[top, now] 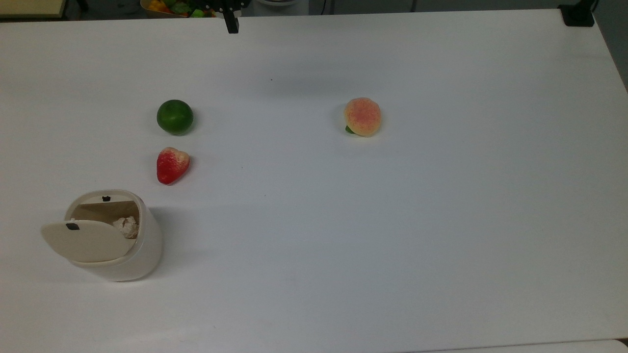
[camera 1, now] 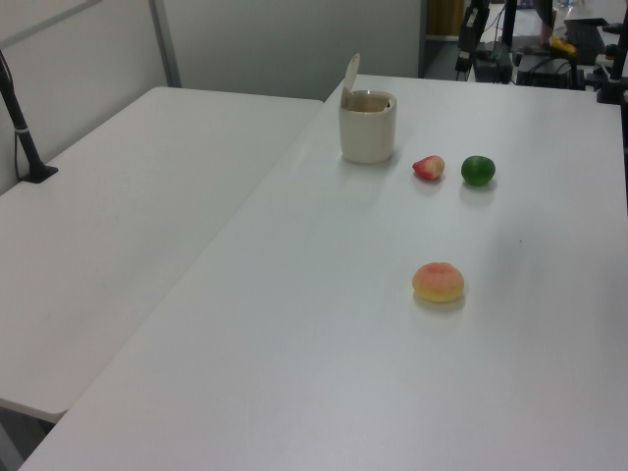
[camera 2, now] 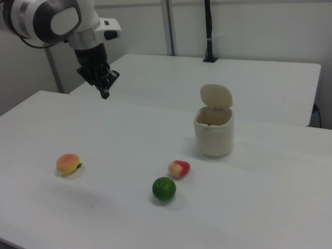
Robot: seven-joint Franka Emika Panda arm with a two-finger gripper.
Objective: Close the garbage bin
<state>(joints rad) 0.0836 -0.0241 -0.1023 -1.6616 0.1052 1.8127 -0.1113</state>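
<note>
Claw (camera 2: 105, 94) is hanging high over the worktop (top: 392, 220), fingers pressed together, nothing in them, well apart from the garbage bin (top: 117, 245); in the right view it's sitting far left, above the worktop's far edge. Bin is standing at the near-left corner in the top view, and on the right in the right view, just past the strawberry (camera 2: 179, 168) and lime (camera 2: 164, 189). Step in hand, as I read it: approaching the lid (camera 2: 217, 97). Best route is probably coming in above the fruit, getting behind the upright lid on its hinge side, then pushing the top edge forward and down with the closed fingertips, slow, so the light body isn't sliding or tipping. Bin itself: cream plastic, rounded-square, lid standing open and near vertical, small black latch mark on the lid's inner face, crumpled paper (top: 127, 226) showing inside. Peach (top: 362, 116) is lying well off to the right in the top view, out of the way.
</note>
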